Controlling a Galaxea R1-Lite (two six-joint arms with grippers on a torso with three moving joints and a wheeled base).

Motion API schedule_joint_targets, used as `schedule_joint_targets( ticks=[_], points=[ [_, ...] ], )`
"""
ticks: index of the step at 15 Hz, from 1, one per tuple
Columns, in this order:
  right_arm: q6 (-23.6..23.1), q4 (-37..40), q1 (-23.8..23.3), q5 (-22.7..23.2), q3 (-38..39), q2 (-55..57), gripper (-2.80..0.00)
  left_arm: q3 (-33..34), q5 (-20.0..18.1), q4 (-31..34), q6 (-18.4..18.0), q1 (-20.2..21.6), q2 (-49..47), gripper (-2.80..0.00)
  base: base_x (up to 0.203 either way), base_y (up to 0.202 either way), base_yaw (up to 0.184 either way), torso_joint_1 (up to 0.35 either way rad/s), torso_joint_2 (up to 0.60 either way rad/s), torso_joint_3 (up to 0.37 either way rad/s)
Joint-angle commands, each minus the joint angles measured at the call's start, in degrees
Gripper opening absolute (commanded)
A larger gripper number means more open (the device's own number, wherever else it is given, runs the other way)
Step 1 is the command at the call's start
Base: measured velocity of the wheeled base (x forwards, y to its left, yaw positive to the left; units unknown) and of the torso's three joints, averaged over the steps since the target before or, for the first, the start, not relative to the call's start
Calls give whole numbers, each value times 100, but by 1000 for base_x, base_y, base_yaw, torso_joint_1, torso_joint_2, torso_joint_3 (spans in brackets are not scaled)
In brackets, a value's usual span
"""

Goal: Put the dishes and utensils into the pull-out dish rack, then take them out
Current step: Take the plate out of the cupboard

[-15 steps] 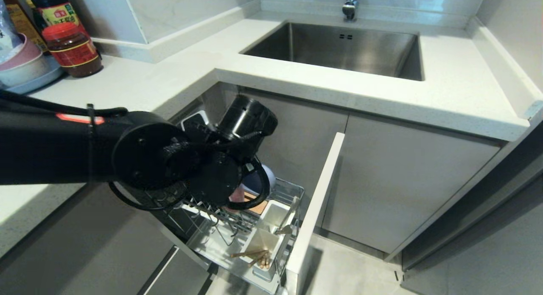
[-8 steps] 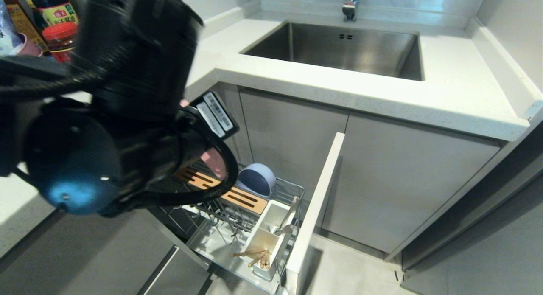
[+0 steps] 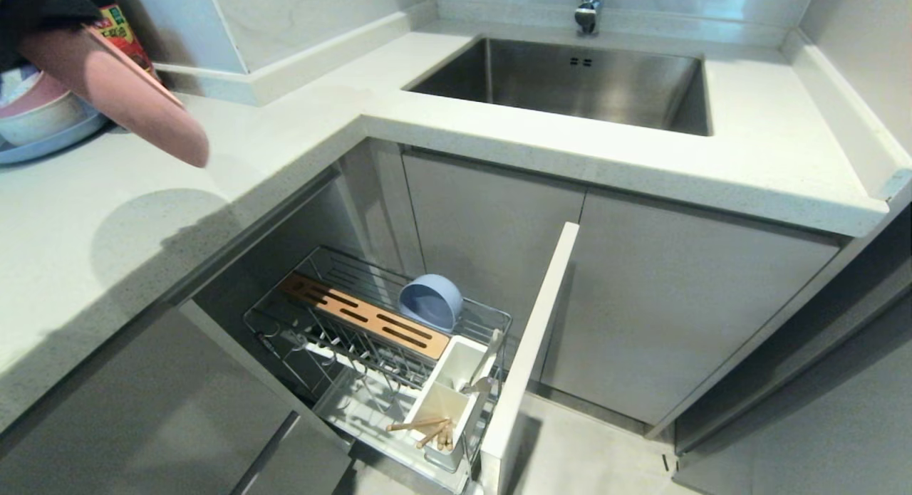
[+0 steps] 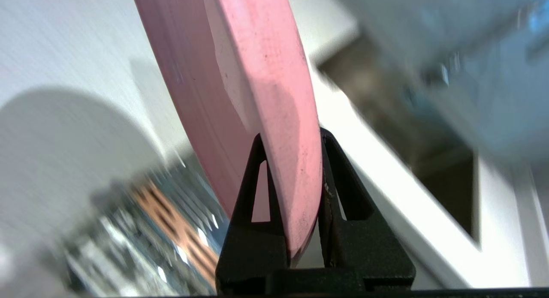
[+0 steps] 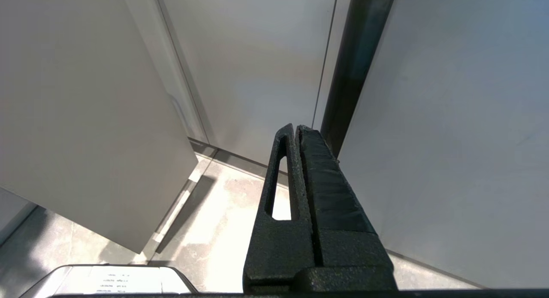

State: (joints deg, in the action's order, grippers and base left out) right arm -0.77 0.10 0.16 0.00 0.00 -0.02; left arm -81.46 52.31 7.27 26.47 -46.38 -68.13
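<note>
My left gripper (image 4: 291, 135) is shut on the rim of the pink plate (image 4: 240, 75). In the head view it holds the plate (image 3: 135, 103) tilted in the air above the counter's far-left part, with only a bit of the gripper showing at the top-left corner. Below, the pull-out dish rack (image 3: 354, 404) stands drawn out. The pale blue bowl (image 3: 429, 303) leans at the rack's back. The chopsticks (image 3: 427, 429) and the metal spoon and fork (image 3: 488, 360) sit in the white utensil box (image 3: 456, 381). My right gripper (image 5: 294, 127) is shut on nothing, parked low by cabinet doors.
A stack of bowls on a blue plate (image 3: 39, 121) and a sauce bottle (image 3: 121, 35) stand behind the held plate. The sink (image 3: 570, 82) and faucet (image 3: 588, 7) lie further right. A wooden slotted strip (image 3: 367, 324) crosses the rack, and the pale cabinet front (image 3: 531, 352) juts out.
My left arm has risen out of the rack with the pink plate and swung up and left over the counter. The rack now shows unblocked. The right arm has not moved.
</note>
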Motion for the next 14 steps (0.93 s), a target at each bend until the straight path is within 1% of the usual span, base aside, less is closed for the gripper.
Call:
schedule_joint_targets(
  ticks=[1,3,5,6,7,8,9,10,11,12,13,14],
  points=[
    [-2,-1,2,0,0,2,-280,-12,-23,-348,-494,610,386,-280,0,0,0,0,0,0],
    [-2,-1,2,0,0,2,-280,4,-242,-680,-987,1647,506,-280,0,0,0,0,0,0],
    [-2,-1,2,0,0,2,-280,5,-440,-814,-1489,2537,665,-280,0,0,0,0,0,0],
    [-2,-1,2,0,0,2,-280,3,-505,-795,-1648,3002,723,-280,0,0,0,0,0,0],
    [-2,-1,2,0,0,2,-280,-26,-632,-709,-1727,3514,748,-280,0,0,0,0,0,0],
    [-2,-1,2,0,0,2,-280,-116,-884,-546,-1808,4038,761,-280,0,0,0,0,0,0],
    [-2,-1,2,0,0,2,-280,-350,-1266,-239,-1927,4536,759,-280,0,0,0,0,0,0],
    [-2,-1,2,0,0,2,-280,-697,-1614,164,-2062,4897,732,-280,0,0,0,0,0,0],
    [-2,-1,2,0,0,2,-280,-1147,-1989,805,-2187,5233,661,-280,0,0,0,0,0,0],
    [-2,-1,2,0,0,2,-280,-1537,-2268,1438,-2264,5505,550,-280,0,0,0,0,0,0],
    [-2,-1,2,0,0,2,-280,-1852,-2448,2014,-2385,5708,418,-280,0,0,0,0,0,0],
    [-2,-1,2,0,0,2,-280,-2032,-2558,2410,-2653,5848,313,-280,0,0,0,0,0,0]
  ],
)
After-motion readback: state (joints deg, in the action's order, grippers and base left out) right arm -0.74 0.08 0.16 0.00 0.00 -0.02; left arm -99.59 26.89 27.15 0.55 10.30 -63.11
